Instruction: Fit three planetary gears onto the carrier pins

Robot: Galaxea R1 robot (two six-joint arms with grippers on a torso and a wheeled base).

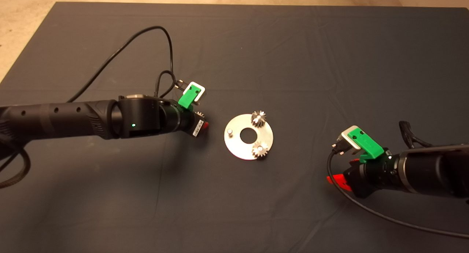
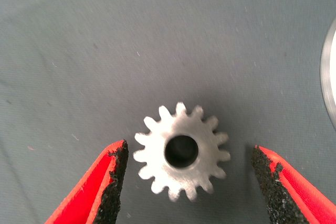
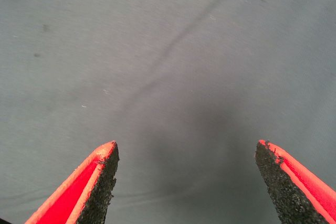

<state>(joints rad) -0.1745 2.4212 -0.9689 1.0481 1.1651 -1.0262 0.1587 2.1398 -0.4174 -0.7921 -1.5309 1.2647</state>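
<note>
Silver plate (image 1: pixel 238 150) is lying near the middle of the dark mat (image 1: pixel 256 44) that is covering the bench, and two of the three planetary gears are already sitting on it. One seated gear (image 1: pixel 258 118) is riding a pin at about one o'clock on the plate; the other seated gear (image 1: pixel 259 150) is sitting at about five o'clock, with the tip of its pin showing through the bore. The bare pin (image 1: pixel 229 131) at nine o'clock is standing with nothing on it, so I judge two thirds of the installing done and one gear left.

That third gear (image 2: pixel 181 152) is lying flat on the mat just off the plate's nine o'clock side, hidden in the head view under the left gripper (image 1: pixel 202 125). In the left wrist view the left gripper's (image 2: pixel 185 167) jaws are standing apart, one on either side of the gear, with clear gaps to the teeth; nothing is gripped yet. An edge of the plate is showing at that view's margin, so gear and plate are near each other but apart.

The right gripper (image 1: pixel 335 179) is moving at about four o'clock from the plate, well apart from it, its jaws (image 3: pixel 186 174) spread wide over bare mat and holding nothing.

What is remaining, as I read it: closing on the last gear, lifting it, and lowering its bore over the bare pin.
</note>
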